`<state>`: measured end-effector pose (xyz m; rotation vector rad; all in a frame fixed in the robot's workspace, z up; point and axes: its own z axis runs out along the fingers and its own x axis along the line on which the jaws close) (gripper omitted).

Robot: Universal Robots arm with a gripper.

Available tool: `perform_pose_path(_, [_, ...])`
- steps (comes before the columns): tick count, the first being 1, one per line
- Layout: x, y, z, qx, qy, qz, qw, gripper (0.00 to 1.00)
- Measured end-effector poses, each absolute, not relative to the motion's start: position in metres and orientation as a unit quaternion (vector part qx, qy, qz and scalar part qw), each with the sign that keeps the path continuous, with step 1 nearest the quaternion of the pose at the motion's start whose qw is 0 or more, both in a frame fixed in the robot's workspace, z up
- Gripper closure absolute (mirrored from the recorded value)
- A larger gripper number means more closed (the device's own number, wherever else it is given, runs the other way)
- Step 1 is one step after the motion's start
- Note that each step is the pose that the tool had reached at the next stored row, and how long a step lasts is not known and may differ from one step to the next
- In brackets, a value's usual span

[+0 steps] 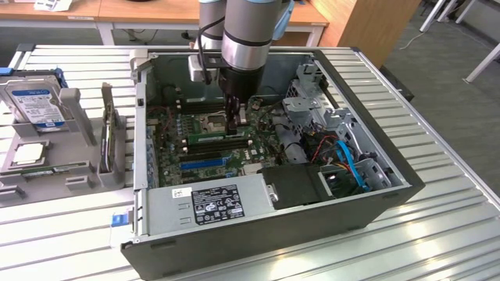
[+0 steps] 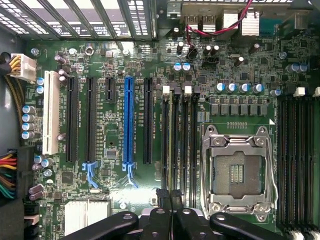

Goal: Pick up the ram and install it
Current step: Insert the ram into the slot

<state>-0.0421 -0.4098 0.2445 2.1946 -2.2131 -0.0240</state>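
Note:
The ram [image 1: 211,139] is a thin green stick standing on edge in a black memory slot of the motherboard [image 1: 168,146], beside the CPU socket [image 1: 215,123]. My gripper [image 1: 238,123] reaches straight down into the open computer case [image 1: 390,199]. It is shut on the end of the ram toward the exterior view's right. In the wrist view the ram [image 2: 170,140] shows edge-on between black slots [image 2: 189,145]. The black fingertips [image 2: 163,196] of my gripper [image 2: 170,194] meet over its end. The blue expansion slot [image 2: 129,120] lies further from the socket [image 2: 237,172].
A grey power supply [image 1: 211,202] fills the case's front. A metal drive cage [image 1: 312,108] and red and blue cables [image 1: 343,158] crowd the exterior view's right. A grey rack holding a hard drive [image 1: 35,105] stands outside the case. More black slots [image 2: 295,150] flank the socket.

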Motion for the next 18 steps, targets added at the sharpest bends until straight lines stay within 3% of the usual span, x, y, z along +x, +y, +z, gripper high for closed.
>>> perform_pose_path(18, [-0.0422, -0.4124, 0.243, 0.704, -0.71, -0.008, 0.012, 0.88])
